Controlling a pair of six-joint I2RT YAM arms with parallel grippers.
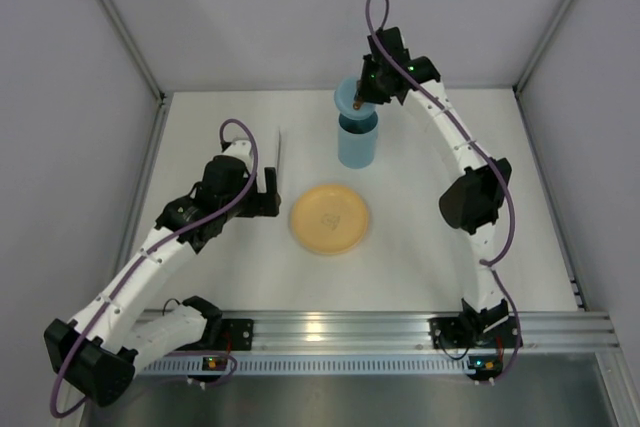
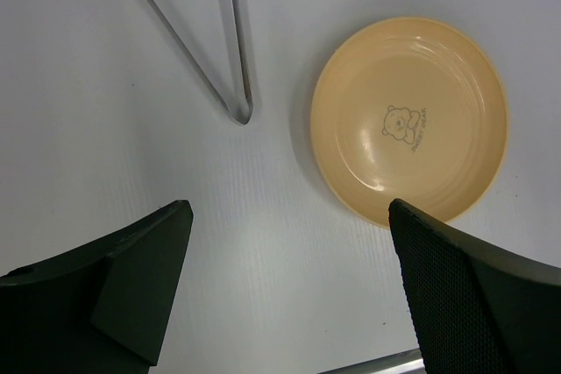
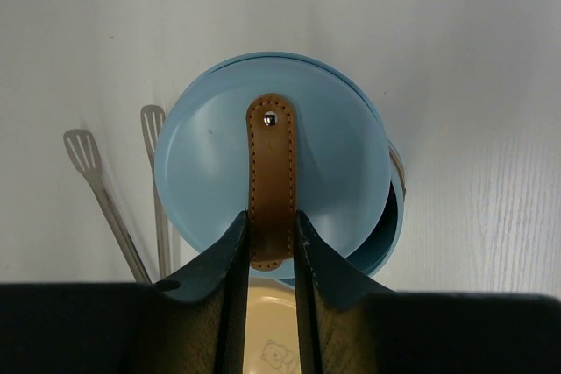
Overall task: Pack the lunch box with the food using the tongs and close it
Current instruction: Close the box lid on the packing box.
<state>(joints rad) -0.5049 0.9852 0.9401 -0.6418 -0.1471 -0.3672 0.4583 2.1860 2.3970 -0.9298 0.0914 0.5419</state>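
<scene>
The light-blue lunch box (image 1: 356, 147) stands upright at the back centre of the table. Just above its mouth and set a little off it hangs a flat light-blue lid (image 3: 333, 155). My right gripper (image 3: 272, 216) is shut on the lid's brown strap (image 3: 270, 172), and the box's rim (image 3: 393, 225) peeks out below on the right. The silver tongs (image 2: 235, 59) lie on the table left of the box. My left gripper (image 2: 289, 209) hovers open over bare table, between the tongs and the plate, holding nothing. The food is out of view.
A round yellow-orange plate (image 1: 330, 218) with a bear print sits at the table's centre with nothing on it. Grey walls enclose the table on three sides. An aluminium rail (image 1: 330, 327) carrying the arm bases runs along the near edge.
</scene>
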